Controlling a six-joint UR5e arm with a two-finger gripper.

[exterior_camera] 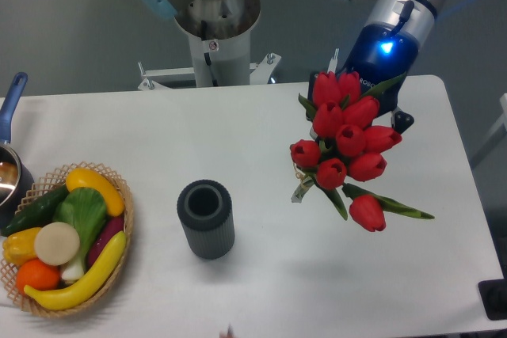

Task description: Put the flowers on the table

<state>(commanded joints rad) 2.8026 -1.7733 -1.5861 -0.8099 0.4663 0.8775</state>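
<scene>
table (261,290): white | cylinder (206,218) centre | basket (119,267) left | pot (9,176) left edge

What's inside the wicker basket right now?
The wicker basket holds bananas, a cucumber, an orange and an eggplant. Anything beneath them is covered.

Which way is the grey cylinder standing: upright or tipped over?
Upright. The grey cylinder stands on its base on the table, its round open mouth facing up toward the camera.
</scene>
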